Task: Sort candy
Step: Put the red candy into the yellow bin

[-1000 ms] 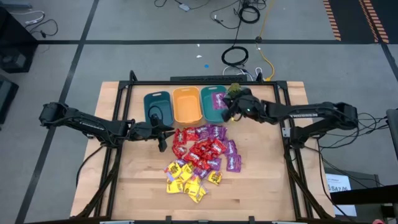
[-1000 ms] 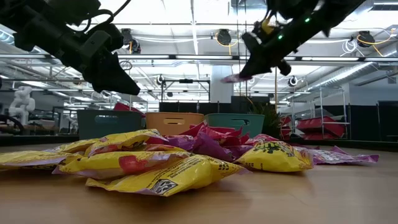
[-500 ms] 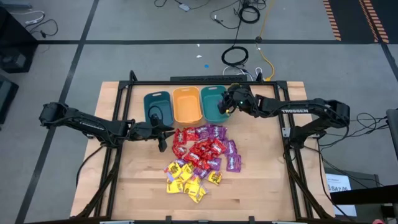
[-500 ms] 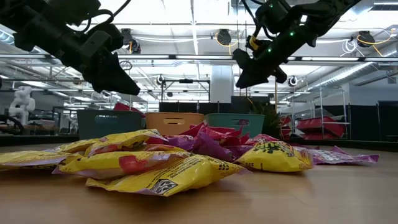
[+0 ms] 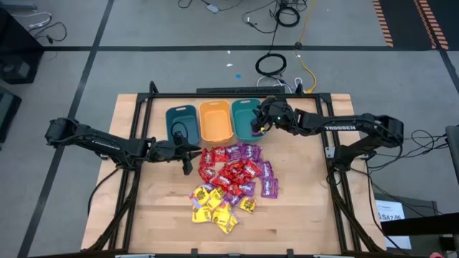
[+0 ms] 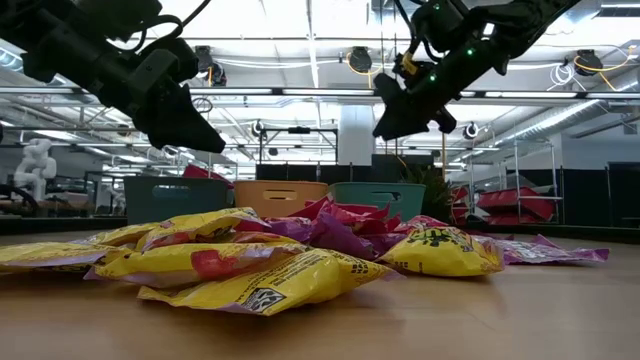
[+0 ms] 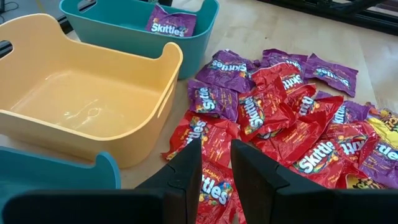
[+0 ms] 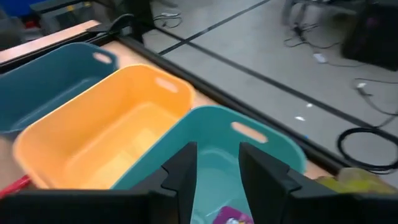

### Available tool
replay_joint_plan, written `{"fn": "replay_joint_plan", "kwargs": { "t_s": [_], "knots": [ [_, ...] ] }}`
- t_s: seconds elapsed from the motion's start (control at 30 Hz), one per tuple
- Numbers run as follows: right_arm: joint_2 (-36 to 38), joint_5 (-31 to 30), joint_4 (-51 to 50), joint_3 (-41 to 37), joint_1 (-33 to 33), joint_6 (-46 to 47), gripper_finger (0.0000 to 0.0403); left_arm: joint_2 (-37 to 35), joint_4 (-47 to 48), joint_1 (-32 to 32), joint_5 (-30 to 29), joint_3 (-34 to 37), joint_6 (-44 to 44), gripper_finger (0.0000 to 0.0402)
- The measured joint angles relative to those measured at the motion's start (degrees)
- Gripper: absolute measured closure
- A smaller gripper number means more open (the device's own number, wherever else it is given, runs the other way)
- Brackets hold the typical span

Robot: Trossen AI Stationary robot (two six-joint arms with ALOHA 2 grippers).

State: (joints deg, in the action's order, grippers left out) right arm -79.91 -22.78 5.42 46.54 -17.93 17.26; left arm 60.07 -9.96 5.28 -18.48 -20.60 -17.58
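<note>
Candy (image 5: 231,180) lies heaped at the middle of the pale wooden counter (image 5: 301,215): crinkled, shiny foil packets, red and purple toward 12 o'clock, yellow toward 6 o'clock. One purple packet (image 7: 171,21) rests inside the light teal bin (image 5: 246,119), a smooth plastic tub with rounded corners and slotted handles. At its 9 o'clock side stands the empty orange bin (image 5: 215,120) of the same shape, then the dark teal bin (image 5: 181,122).

The right gripper (image 5: 259,123) hangs over the light teal bin, its dark fingers (image 8: 181,167) parted with nothing between them. The left gripper (image 5: 188,155) hovers at 9 o'clock of the pile, just above the red packets, its fingers (image 7: 186,171) slightly apart and empty.

Much of the light teal bin's floor is hidden beneath the right gripper from above, and only a corner of the purple packet shows in the right wrist view. In the low view the yellow packets block most of the pile behind them.

Compared with a second ago, the right gripper has moved only slightly above the light teal bin, and the purple packet it carried then is gone from its fingers. The left arm has not shifted.
</note>
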Motion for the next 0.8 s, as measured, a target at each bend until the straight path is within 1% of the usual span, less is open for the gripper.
{"fn": "replay_joint_plan", "kwargs": {
  "t_s": [0.2,0.33,0.47,0.7,0.8],
  "knots": [
    [3.1,5.3,-1.0,0.0,0.1,0.0,0.0291,0.0,0.0,0.0,0.0,0.0,0.0,0.0307],
    [7.1,5.3,-4.1,0.0,0.9,-0.1,0.0291,0.0,0.0,0.0,0.0,0.0,0.0,0.0307],
    [10.2,5.3,-9.8,0.0,3.0,0.2,0.0291,0.0,0.0,0.0,0.0,0.0,0.0,0.0307],
    [11.8,4.3,-19.7,0.0,9.1,3.2,0.0291,0.0,0.0,0.0,0.0,0.0,0.0,0.0307],
    [11.7,-0.4,-22.2,-0.9,12.8,5.9,0.0291,0.0,0.0,0.0,0.0,0.0,0.0,0.0307]
  ]
}}
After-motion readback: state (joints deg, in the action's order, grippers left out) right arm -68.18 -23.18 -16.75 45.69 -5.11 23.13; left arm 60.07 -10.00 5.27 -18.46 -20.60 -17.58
